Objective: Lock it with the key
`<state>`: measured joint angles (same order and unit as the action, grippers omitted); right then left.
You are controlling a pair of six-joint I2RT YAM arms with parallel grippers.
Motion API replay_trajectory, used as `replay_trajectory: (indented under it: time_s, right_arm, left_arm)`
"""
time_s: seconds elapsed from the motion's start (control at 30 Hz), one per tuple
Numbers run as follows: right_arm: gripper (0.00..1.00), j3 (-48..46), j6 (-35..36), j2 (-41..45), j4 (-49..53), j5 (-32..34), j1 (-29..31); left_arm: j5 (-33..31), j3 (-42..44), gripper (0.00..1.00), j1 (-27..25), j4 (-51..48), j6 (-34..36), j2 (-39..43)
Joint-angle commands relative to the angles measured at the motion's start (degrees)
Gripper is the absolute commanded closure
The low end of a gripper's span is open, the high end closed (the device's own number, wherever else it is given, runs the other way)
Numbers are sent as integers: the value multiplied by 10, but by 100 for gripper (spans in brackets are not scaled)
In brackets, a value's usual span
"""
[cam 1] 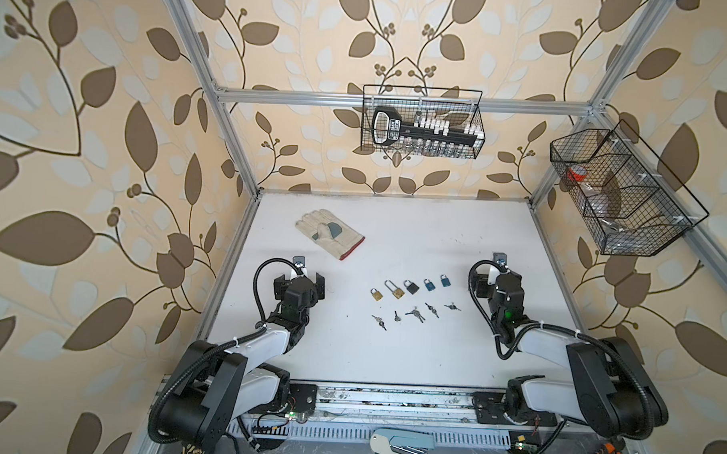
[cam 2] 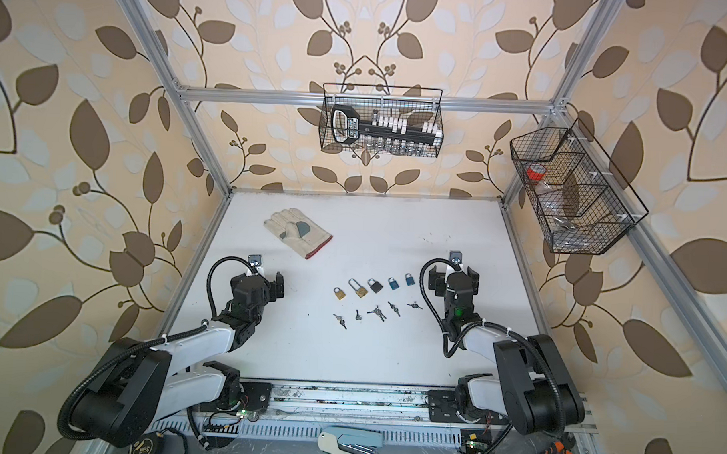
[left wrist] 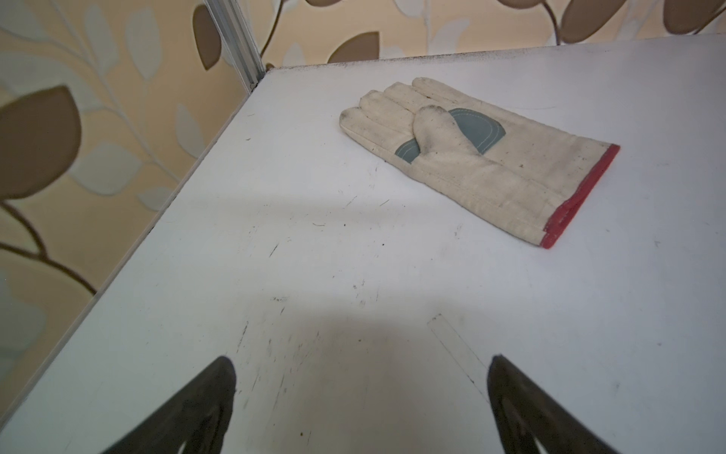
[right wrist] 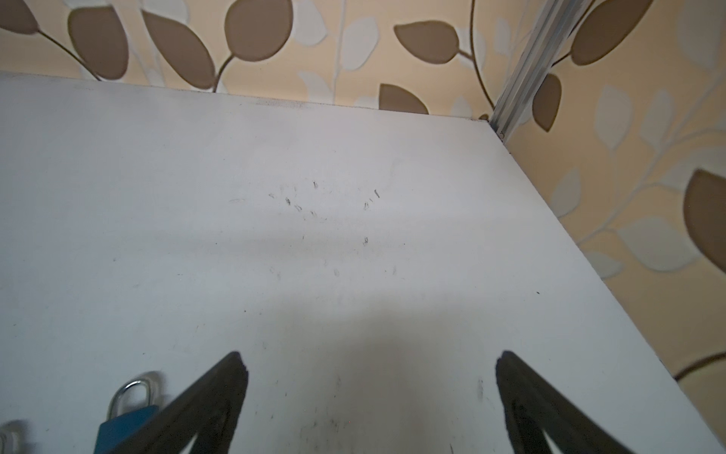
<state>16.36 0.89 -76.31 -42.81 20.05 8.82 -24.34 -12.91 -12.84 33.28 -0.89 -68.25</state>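
Observation:
Several small padlocks lie in a row mid-table in both top views: two brass [cam 1: 377,294] [cam 1: 396,290], one black [cam 1: 411,286] and two blue [cam 1: 429,285] [cam 1: 446,280]. Below them lies a row of several small keys [cam 1: 415,314] [cam 2: 376,313]. My left gripper [cam 1: 300,280] [left wrist: 360,361] hovers left of the row, open and empty. On the right of the row my right gripper [cam 1: 499,278] [right wrist: 370,355] is also open and empty. In the right wrist view a blue padlock [right wrist: 125,424] lies just outside one finger.
A canvas work glove [cam 1: 328,233] [left wrist: 471,157] lies at the back left of the white table [cam 1: 394,237]. A wire basket [cam 1: 421,122] hangs on the back rail, and another wire basket [cam 1: 625,191] on the right frame. A stapler [cam 1: 402,443] lies beyond the front edge.

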Motion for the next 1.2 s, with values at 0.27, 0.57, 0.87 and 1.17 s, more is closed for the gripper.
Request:
replay_trajectory:
  time_s: [0.27,0.57,0.87,1.17]
  right_arm:
    - [1,-45,-37,-63,-224,-153,-90]
    - [1,-27,-44,-95,-217,-188,-108]
    - [1,-29,-42,-95,-218,-186,-107]
    - [1,-28,-42,-94,-218,-186,-107]
  left_arm:
    - [149,-39,1,104,153,-8,-124]
    - [168,-92,1,109,95,-2,-178]
    - [170,-91,1,109,91,-3,-173]
    - [169,-93,1,109,89,-3,-176]
